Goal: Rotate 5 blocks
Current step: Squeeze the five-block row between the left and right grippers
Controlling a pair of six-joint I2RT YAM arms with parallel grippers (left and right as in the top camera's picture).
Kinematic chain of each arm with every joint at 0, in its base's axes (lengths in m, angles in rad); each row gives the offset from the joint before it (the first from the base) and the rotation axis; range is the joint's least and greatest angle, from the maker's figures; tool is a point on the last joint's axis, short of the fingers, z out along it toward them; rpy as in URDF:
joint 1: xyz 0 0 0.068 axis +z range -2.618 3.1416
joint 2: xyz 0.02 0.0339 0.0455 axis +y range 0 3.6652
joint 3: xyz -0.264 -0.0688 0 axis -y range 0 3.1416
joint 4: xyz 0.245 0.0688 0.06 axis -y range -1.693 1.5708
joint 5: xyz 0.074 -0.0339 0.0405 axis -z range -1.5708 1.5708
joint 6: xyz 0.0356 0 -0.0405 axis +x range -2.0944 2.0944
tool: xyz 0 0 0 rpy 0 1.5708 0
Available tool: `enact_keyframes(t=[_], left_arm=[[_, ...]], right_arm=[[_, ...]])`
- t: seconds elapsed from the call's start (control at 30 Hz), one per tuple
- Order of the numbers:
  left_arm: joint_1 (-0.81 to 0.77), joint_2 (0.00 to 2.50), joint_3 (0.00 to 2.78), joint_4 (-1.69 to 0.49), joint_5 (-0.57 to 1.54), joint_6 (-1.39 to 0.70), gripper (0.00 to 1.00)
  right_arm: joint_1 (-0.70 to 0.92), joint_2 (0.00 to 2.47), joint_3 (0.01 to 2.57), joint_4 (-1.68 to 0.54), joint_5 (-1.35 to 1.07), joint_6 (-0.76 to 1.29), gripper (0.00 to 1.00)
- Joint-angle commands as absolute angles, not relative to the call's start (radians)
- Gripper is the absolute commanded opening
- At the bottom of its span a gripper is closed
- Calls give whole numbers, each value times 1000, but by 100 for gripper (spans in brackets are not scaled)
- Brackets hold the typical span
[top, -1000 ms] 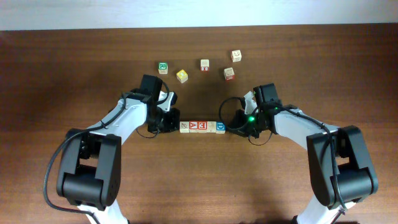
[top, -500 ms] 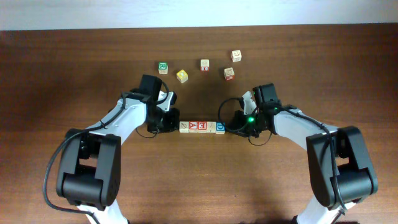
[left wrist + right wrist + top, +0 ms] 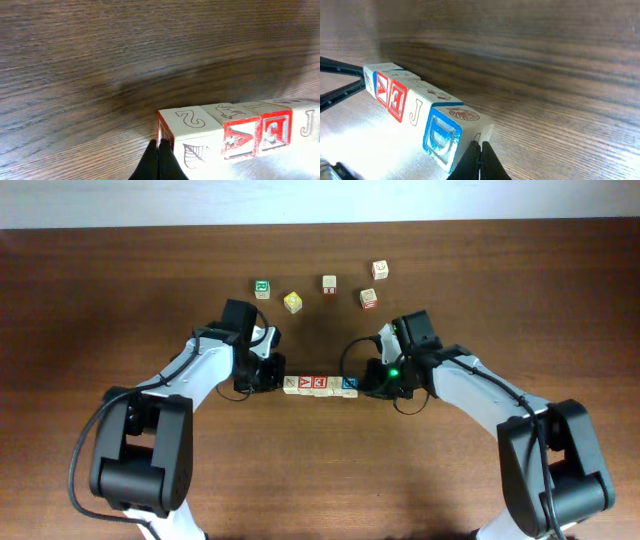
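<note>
Five blocks lie in a tight row [image 3: 321,384]: a pale one [image 3: 187,132], two red-printed ones [image 3: 240,137] [image 3: 397,100], a pale J block [image 3: 417,109] and a blue-printed one [image 3: 440,137]. My left gripper [image 3: 272,378] [image 3: 160,161] is shut and empty. Its tips touch the red-edged end face of the pale block at the row's left end. My right gripper [image 3: 368,383] [image 3: 481,161] is also shut and empty, with its tips against the outer end of the blue block.
Several loose cubes sit at the back: a green-lettered cube [image 3: 262,288], a yellow-faced cube [image 3: 292,302], a pale cube [image 3: 329,284], a red-printed cube [image 3: 369,298] and another pale cube [image 3: 380,270]. Bare wood lies in front of the row.
My right arm has swung left and the row of blocks has slid a little to the left, turning slightly. The left gripper has barely moved.
</note>
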State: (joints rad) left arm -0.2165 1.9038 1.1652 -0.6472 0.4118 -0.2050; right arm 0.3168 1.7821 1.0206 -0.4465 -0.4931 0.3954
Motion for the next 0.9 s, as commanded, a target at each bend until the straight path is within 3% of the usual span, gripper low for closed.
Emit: enact_keyframes(t=[0.0,0.87], left_arm=[[-231,1909,1183,-645,476,-192,0],[-233,1909,1183,-645,487,-192,0]], right_arm=[[384,1760,1102,-482,-472,370,5],[575,1760,1328,-626,-353,313,4]])
